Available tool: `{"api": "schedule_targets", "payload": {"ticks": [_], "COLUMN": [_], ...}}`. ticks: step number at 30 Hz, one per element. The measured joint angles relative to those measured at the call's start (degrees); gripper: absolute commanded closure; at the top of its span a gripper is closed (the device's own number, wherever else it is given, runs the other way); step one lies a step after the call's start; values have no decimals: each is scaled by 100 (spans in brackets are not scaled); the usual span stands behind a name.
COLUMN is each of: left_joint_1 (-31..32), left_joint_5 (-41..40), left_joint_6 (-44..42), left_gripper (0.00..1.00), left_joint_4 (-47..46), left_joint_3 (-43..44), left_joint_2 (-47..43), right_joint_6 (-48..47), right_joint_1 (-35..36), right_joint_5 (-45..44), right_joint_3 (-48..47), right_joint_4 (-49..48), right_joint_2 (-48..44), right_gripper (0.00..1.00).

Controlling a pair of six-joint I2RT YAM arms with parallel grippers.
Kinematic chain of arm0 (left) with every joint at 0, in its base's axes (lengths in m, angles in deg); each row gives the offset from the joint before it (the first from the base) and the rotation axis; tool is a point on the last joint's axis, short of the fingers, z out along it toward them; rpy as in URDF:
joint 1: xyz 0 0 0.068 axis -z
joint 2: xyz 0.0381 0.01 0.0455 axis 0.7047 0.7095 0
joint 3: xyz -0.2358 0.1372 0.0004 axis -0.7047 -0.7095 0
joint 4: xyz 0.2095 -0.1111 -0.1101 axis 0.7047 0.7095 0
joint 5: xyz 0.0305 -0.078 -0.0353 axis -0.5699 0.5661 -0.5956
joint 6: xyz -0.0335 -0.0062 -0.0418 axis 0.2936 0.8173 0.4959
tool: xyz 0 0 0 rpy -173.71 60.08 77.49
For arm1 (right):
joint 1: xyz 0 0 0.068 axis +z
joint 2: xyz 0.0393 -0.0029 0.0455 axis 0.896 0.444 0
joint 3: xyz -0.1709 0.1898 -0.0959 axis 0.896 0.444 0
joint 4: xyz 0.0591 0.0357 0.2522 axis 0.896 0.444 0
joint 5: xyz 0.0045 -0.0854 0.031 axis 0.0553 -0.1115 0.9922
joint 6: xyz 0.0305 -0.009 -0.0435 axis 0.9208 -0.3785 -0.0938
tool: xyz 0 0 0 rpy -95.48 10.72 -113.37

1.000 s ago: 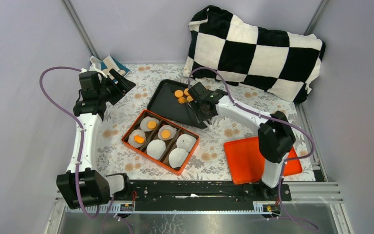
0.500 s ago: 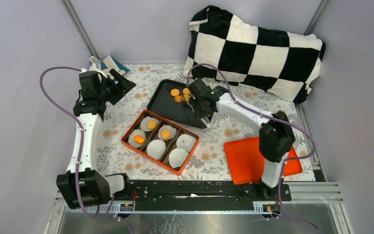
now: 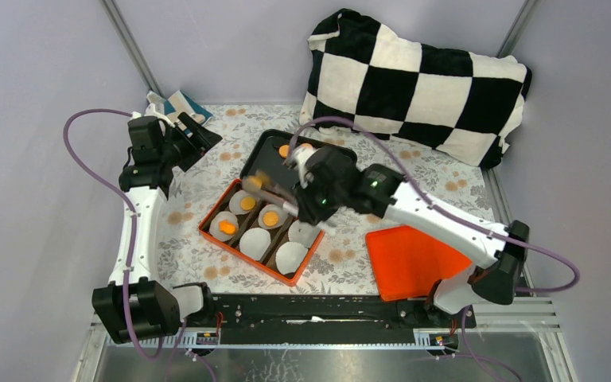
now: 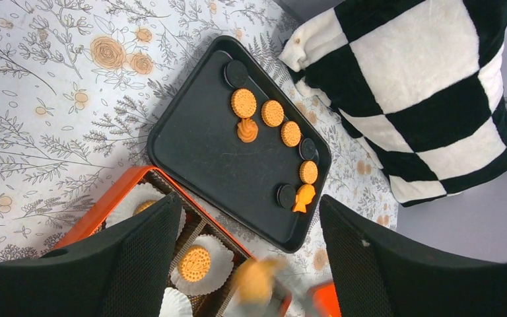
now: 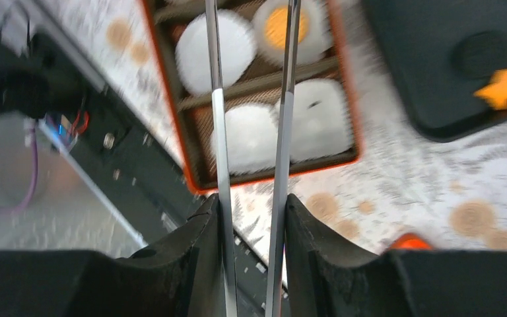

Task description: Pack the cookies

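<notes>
Several orange cookies [image 4: 272, 113], one fish-shaped [image 4: 303, 198], lie with dark ones on the black tray [image 3: 264, 159]. The orange box [image 3: 209, 235] holds white paper liners; three of them carry a cookie [image 3: 270, 218]. My right gripper [image 3: 309, 195] is shut on thin metal tongs [image 5: 219, 132], which reach out over the box. A blurred orange cookie [image 4: 254, 281] sits at the tongs' tips, above the box's back edge. In the right wrist view the tips run out of frame and that cookie is hidden. My left gripper [image 4: 247, 205] hangs open and empty, high at the back left.
An orange lid [image 3: 414, 259] lies at the front right. A black-and-white checkered pillow [image 3: 422, 79] fills the back right. A folded cloth [image 3: 171, 103] lies in the back left corner. Grey walls close in the floral table.
My right arm has swung from the black tray toward the orange box, carrying a cookie in the tongs. The left arm has not moved.
</notes>
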Motion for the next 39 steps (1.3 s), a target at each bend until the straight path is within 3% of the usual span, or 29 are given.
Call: {"api": "schedule_targets", "payload": {"ticks": [4, 9, 15, 25, 29, 39], "left_joint_1": [0, 0, 0, 0, 0, 0], "left_joint_5": [-4, -4, -4, 7, 26, 68], "left_joint_6": [-2, -4, -2, -24, -28, -68], "left_gripper": [19, 19, 18, 18, 18, 18], "left_joint_4": [33, 44, 55, 59, 55, 55], "left_joint_3": [0, 0, 2, 15, 26, 31], "left_joint_2": [-98, -203, -205, -203, -203, -203], "right_joint_6": [7, 63, 111, 118, 114, 120], "right_joint_1": [763, 911, 1032, 1117, 1117, 1117], "right_joint_5": [199, 251, 251, 249, 251, 177], "right_joint_3": [232, 511, 551, 549, 549, 448], "right_joint_4": [160, 350, 356, 326, 286, 203], "right_joint_2": [264, 361, 542, 605, 623, 669], "right_gripper": [91, 89, 65, 52, 57, 58]}}
